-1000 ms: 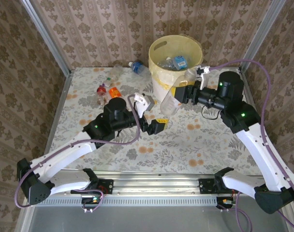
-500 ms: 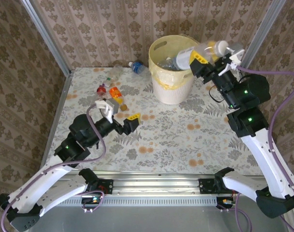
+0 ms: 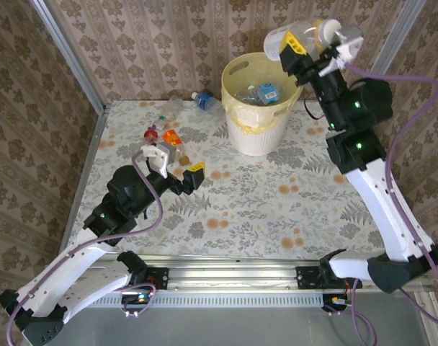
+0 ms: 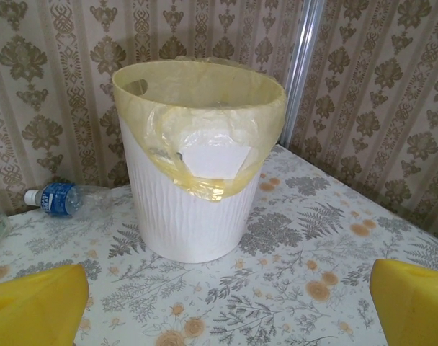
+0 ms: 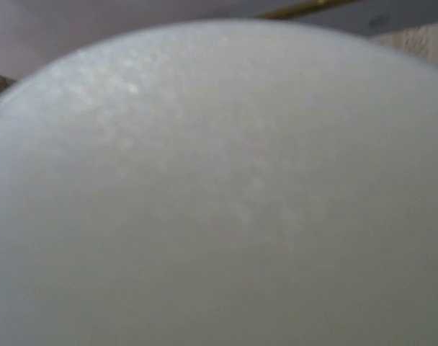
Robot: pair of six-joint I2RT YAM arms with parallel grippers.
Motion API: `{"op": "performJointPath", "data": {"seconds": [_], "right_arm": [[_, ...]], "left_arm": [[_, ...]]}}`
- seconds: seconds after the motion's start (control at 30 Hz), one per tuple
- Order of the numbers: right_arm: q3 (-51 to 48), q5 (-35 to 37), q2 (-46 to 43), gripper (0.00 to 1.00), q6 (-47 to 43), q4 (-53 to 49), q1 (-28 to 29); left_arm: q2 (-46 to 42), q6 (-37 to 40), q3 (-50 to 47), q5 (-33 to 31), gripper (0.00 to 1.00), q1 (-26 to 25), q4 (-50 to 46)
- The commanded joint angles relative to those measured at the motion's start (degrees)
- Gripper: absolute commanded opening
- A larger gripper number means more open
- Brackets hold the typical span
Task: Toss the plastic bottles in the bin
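Note:
My right gripper is raised above the far right rim of the bin and is shut on a clear plastic bottle, which lies across its jaws. That bottle's pale surface sits right against the right wrist camera. Several bottles lie inside the pale yellow bin. More plastic bottles lie on the table at the back left: a blue-labelled one, a clear one, a red one and an orange one. My left gripper is open and empty, facing the bin from the left.
The left wrist view shows the blue-labelled bottle lying left of the bin. Patterned walls close in the floral table on three sides, with metal posts at the back corners. The arm bases stand along the near rail.
My right arm has lifted the clear bottle from beside the bin's front to above its far right rim. My left arm has moved to the left, still open.

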Motion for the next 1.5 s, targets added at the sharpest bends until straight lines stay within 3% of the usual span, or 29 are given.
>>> {"op": "performJointPath", "data": {"seconds": [0.0, 0.07, 0.17, 0.3, 0.47, 0.8, 1.47], "right_arm": [[5.92, -0.42, 9.22, 0.62, 1.89, -13.49, -1.82], [11.58, -0.71, 15.53, 0.71, 2.47, -21.84, -2.74], [22.33, 0.81, 24.72, 0.91, 1.02, -36.03, -3.42], [25.33, 3.3, 26.15, 1.0, 2.24, -42.85, -4.2], [16.01, 0.63, 15.65, 1.0, 2.66, -37.37, -4.17], [2.69, -3.4, -0.24, 1.0, 2.78, -41.56, -4.16], [-9.7, -8.3, -14.38, 1.0, 5.93, -46.1, -4.13]], "left_arm": [[-0.47, -0.39, 2.73, 0.52, 1.0, 0.94, -1.87], [-0.31, -0.59, 3.13, 0.55, 1.0, 1.44, -2.63], [-0.12, -1.37, 3.57, 0.45, 1.0, 2.21, -3.59], [0.04, -2.79, 3.65, 0.54, 1.0, 3.1, -4.4], [1.84, -3.8, 5.68, -0.34, 1.0, 4.01, -6.7], [11.45, -9.5, 12.42, 0.13, 1.0, 10.19, -12.4], [37.91, -9.86, 31.6, 2.76, 1.0, 21.31, -20.16]]}}
